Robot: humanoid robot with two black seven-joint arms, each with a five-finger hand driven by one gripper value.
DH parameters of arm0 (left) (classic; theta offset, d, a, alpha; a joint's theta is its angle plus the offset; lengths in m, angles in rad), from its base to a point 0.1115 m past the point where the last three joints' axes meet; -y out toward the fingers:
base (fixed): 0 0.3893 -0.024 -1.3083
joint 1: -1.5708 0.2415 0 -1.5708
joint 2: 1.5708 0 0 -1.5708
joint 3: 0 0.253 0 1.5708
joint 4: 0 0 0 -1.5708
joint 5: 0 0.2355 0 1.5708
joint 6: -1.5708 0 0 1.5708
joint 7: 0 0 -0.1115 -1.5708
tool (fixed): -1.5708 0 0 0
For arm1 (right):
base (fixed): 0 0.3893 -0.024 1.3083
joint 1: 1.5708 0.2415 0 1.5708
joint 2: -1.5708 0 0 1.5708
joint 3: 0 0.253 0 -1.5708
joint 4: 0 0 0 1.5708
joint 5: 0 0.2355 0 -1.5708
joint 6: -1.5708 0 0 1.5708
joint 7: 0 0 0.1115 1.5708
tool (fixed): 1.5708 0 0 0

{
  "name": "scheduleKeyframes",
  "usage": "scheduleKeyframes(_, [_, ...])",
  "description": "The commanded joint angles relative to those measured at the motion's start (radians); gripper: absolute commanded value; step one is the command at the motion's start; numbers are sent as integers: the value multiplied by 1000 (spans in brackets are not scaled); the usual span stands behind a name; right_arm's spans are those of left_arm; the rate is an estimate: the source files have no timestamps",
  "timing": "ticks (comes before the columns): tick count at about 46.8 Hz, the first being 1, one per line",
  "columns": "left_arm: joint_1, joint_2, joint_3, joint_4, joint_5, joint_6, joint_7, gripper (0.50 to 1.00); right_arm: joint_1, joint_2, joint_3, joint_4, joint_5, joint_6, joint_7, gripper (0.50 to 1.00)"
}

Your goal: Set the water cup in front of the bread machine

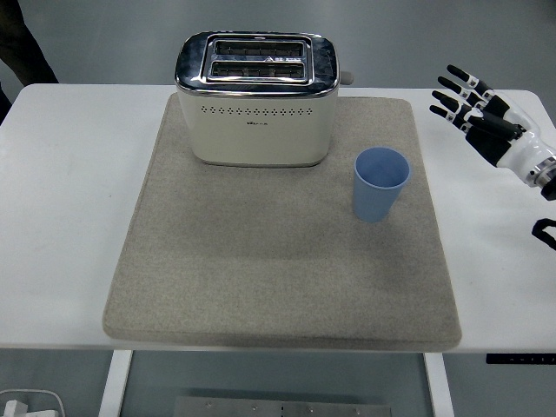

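- Blue water cup [380, 183]: plain, tapered, upright, mouth open upward, on the grey mat, near the toaster's front right corner.
- Cream toaster [256, 97]: chrome top, two slots, upright at the mat's far edge.

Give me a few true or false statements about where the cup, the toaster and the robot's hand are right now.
1. The blue cup stands upright on the grey mat. True.
2. The right hand grips the cup. False: it hovers over bare table, fingers spread, apart from it.
3. The cup sits to the right of the toaster. True.
4. The cup lies tipped over. False: it stands with its mouth up.
5. The toaster stands off the mat. False: it stands on it.
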Motion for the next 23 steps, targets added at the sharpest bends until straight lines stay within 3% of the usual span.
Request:
scheduleKeyframes(1, [-1, 0, 0, -1, 0, -2, 0, 1000, -25, -28, 1, 16, -40, 9, 22, 928])
scheduleKeyframes(7, [-4, 0, 0, -6, 1, -2, 0, 1000, -55, -82, 6, 65, -52, 75, 44, 928])
scheduleKeyframes(23, [-4, 0, 0, -9, 0, -2, 0, 1000, -114, -84, 10, 102, -251, 55, 82, 928])
